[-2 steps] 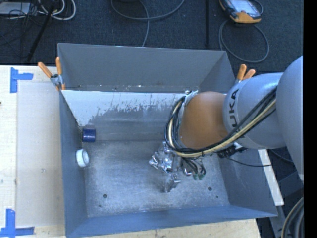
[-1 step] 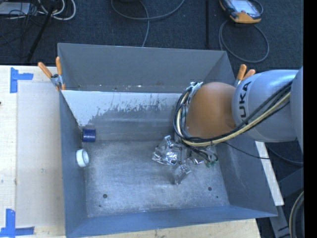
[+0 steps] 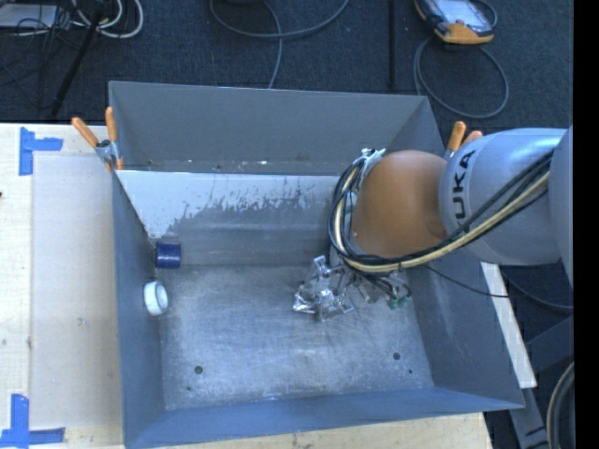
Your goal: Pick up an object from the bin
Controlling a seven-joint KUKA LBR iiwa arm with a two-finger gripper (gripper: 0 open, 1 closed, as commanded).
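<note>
My gripper (image 3: 323, 296) shows as a shiny metal tangle low over the bin floor, right of the middle, under the orange dome of the wrist. Nothing can be made out in it. A small green and dark thing (image 3: 399, 297) peeks out just right of the gripper, partly hidden by the wrist; what it is cannot be told. A small dark blue cylinder (image 3: 168, 253) lies far to the left, where the floor meets the back wall. A white ring-shaped roll (image 3: 155, 296) lies just below it, against the left wall.
The arm comes in from the right and covers the bin's right back corner. The sloped bin walls rise on all sides. Bare grey floor spreads between the gripper and the two things at the left.
</note>
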